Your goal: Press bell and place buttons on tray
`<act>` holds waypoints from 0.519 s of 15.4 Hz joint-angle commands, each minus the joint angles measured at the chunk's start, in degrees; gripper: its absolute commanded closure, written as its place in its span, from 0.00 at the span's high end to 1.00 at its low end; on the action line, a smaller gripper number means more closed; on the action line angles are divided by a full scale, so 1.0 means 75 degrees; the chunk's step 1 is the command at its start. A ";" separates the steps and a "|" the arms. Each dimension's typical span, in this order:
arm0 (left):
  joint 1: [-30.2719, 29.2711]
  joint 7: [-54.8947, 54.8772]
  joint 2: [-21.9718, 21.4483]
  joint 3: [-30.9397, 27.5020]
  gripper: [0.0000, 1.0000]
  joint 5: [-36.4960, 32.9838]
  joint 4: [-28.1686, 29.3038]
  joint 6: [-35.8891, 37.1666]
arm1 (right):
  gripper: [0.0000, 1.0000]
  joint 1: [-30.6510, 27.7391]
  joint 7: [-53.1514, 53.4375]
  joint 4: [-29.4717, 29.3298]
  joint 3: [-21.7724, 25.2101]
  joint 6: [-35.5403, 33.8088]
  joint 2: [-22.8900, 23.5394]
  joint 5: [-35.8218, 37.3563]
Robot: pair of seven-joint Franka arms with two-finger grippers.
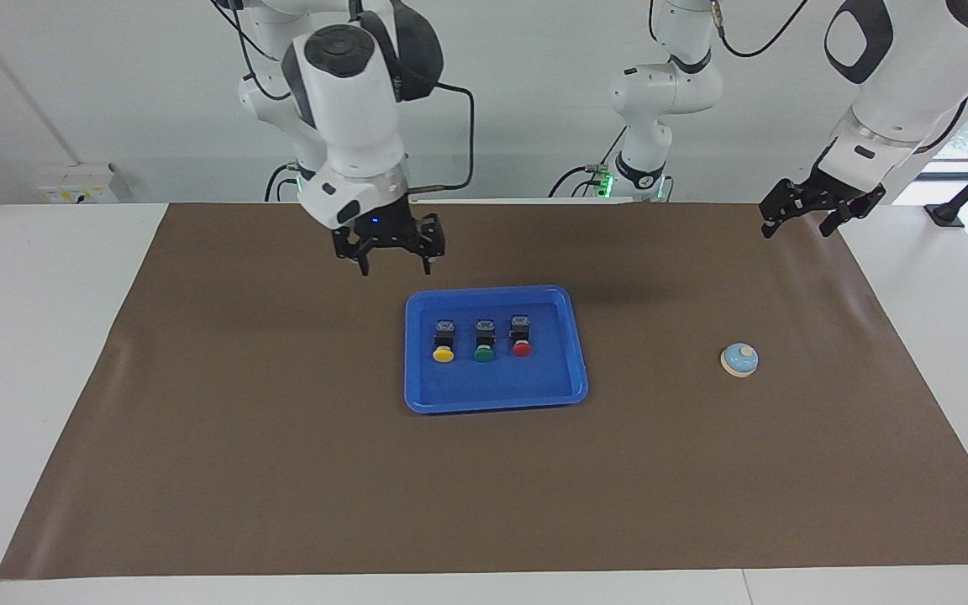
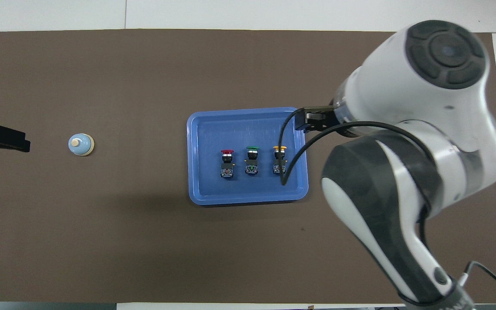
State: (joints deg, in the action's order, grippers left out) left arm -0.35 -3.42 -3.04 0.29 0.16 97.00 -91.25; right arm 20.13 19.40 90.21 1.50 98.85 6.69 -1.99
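The blue tray lies mid-mat. On it, in a row, stand the yellow button, the green button and the red button. The light-blue bell sits on the mat toward the left arm's end. My right gripper hangs open and empty, high over the mat just off the tray's corner. My left gripper waits open above the mat's edge at its own end, apart from the bell.
A brown mat covers most of the white table. In the overhead view the right arm's raised wrist hides the mat at its end, and its black cable hangs across the tray's edge.
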 commanded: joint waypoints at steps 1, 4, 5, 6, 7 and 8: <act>0.0023 0.0092 -0.0098 -0.0003 1.00 -0.0127 0.0086 0.0026 | 1.00 -0.0748 -0.0862 0.1048 -0.0117 0.0074 -0.0960 0.0101; 0.0023 0.0092 -0.0098 -0.0003 1.00 -0.0127 0.0086 0.0026 | 1.00 -0.1359 -0.1565 0.1389 -0.0106 -0.0219 -0.1430 0.0101; 0.0023 0.0092 -0.0098 -0.0003 1.00 -0.0127 0.0086 0.0026 | 1.00 -0.1534 -0.1694 0.1495 -0.0117 -0.0231 -0.1559 0.0112; 0.0023 0.0092 -0.0098 -0.0003 1.00 -0.0127 0.0086 0.0026 | 1.00 -0.1687 -0.1847 0.1542 -0.0117 -0.0243 -0.1630 0.0124; 0.0023 0.0092 -0.0098 -0.0003 1.00 -0.0127 0.0086 0.0026 | 1.00 -0.1827 -0.2080 0.1531 -0.0106 -0.0324 -0.1642 0.0124; 0.0023 0.0092 -0.0098 -0.0003 1.00 -0.0127 0.0086 0.0026 | 1.00 -0.1945 -0.2245 0.1519 -0.0117 -0.0406 -0.1642 0.0159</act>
State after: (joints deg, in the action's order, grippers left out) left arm -0.35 -3.42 -3.04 0.29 0.16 97.00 -91.25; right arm 7.79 5.45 99.61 1.54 96.39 -4.06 -1.71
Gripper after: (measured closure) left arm 0.000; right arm 0.000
